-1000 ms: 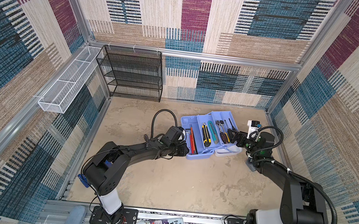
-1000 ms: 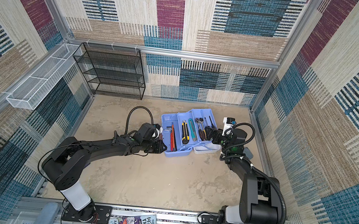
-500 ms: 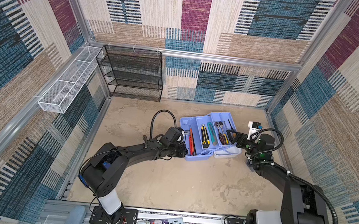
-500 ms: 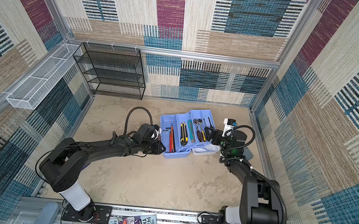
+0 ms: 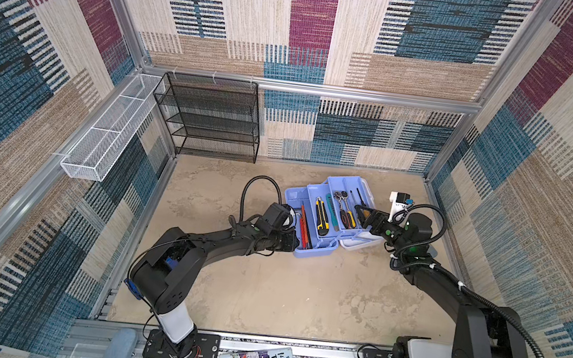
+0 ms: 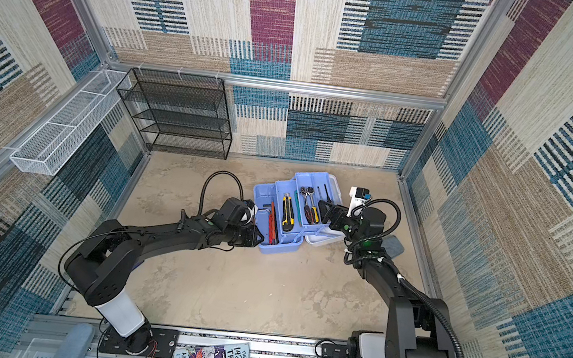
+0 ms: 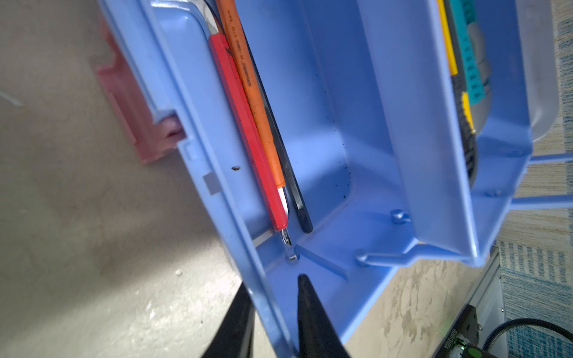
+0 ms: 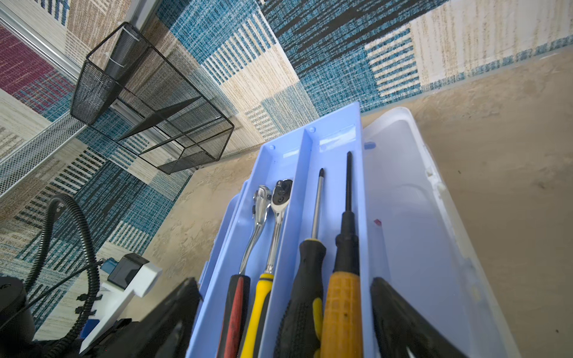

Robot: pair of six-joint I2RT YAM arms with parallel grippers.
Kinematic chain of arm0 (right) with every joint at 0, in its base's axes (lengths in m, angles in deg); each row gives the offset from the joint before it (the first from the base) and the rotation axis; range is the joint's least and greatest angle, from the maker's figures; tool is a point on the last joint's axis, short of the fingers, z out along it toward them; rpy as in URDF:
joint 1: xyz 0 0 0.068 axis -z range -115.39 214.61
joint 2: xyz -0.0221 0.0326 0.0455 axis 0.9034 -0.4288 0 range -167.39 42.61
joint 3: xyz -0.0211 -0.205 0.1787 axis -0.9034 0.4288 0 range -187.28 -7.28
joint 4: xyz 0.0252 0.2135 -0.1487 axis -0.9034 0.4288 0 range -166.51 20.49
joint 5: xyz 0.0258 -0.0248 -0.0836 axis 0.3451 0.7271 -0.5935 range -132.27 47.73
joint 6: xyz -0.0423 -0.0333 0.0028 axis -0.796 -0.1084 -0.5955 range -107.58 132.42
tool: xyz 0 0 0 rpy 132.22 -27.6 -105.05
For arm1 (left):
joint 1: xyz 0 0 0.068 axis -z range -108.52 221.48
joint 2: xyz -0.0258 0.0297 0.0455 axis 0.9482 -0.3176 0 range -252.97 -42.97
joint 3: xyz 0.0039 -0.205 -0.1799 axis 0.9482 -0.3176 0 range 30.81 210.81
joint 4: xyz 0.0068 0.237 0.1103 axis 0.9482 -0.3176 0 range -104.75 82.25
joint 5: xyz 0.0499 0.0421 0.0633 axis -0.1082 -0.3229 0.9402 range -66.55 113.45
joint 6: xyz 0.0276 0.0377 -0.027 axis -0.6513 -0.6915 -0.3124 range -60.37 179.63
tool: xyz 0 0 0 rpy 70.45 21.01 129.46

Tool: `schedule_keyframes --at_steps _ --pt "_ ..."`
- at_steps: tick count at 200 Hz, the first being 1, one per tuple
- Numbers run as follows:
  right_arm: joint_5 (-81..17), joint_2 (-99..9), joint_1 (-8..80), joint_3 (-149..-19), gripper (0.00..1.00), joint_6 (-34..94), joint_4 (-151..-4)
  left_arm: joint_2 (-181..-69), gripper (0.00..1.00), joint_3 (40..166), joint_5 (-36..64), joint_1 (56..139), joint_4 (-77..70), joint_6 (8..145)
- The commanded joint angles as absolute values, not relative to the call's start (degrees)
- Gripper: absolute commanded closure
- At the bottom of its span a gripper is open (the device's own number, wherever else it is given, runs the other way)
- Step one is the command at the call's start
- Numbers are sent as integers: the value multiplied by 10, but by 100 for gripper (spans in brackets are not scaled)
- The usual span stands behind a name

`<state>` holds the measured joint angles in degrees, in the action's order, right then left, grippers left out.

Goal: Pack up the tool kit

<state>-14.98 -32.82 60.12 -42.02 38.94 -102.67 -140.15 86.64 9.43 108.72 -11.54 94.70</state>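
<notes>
Fingers of the left gripper are part open astride the long wall of the light-blue plastic base of the open toolbox, near its corner. One black finger sits outside the wall and one inside.

Just ahead of the inner finger, a flat red tool, an orange rod and a slim black bar lie side by side along that wall. A pink plastic latch sits on the wall's outer face. Past them rises the light-blue middle tray, carrying a yellow-and-black utility knife and a teal utility knife.

The right gripper has its fingers spread wide astride the near end of the light-blue upper tray. Each finger is just beside a side wall; whether they press on it cannot be told. Between those fingers lie two chrome ratchets, one red-handled and one yellow-handled, and two screwdrivers, in separate compartments. Beside one right finger the translucent white lid lies open.

In both top views the toolbox sits on the mottled beige tabletop between the two grippers. Well beyond it, a black wire-mesh shelf rack stands against the back wall and a white wire-mesh basket hangs on the side wall.
</notes>
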Motion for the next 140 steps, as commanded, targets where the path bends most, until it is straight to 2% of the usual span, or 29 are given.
schedule_keyframes --at_steps 1,96,140 --pt "-139 -321 585 -426 12 400 -1028 -1414 73 868 80 1088 -146 929" --pt "-183 -330 543 -446 14 392 -1005 -1413 72 871 86 1088 -150 932" --pt "-196 -330 537 -446 14 388 -1000 -1396 62 878 135 1086 -190 932"
